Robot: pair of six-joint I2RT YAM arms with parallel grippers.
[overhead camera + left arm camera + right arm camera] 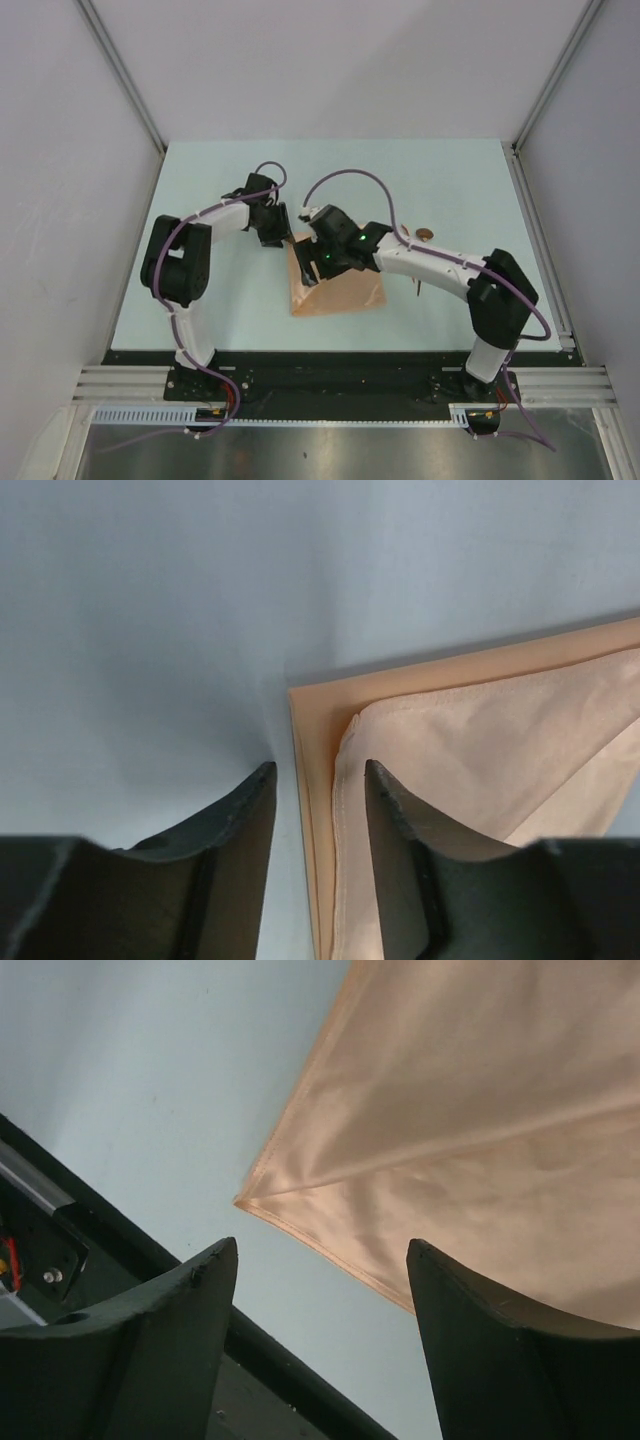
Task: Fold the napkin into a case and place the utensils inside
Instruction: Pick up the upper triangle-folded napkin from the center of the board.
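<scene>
My left hand [318, 770] is open only a little, a narrow gap between its two dark fingers [238, 825], and it has hold of nothing. The napkin [480, 740] lies right at it. The cloth's left edge runs down through that gap, one finger stands over the bare surface [150, 630] beside the napkin, and the other stands over the cloth itself. I cannot tell whether either finger touches it. Just beyond the fingertips is the napkin's corner, and a second, paler layer of the same cloth lies on top with its own rounded corner a bit inside the first. My right hand [322, 1245] is spread wide and is also empty. Another corner of the napkin [470, 1110] points into the space just ahead of its fingertips, and the cloth runs away from there with a straight crease across it. One finger [500, 1350] overlaps the napkin's hemmed edge, while the other sits off the cloth. From above, both hands meet at the napkin's [340, 292] left side, the left hand [278, 236] at its far corner and the right hand [308, 268] just nearer along that edge. To the right of the napkin, a small round spoon [424, 233] bowl peeks out past the right arm [430, 262].
</scene>
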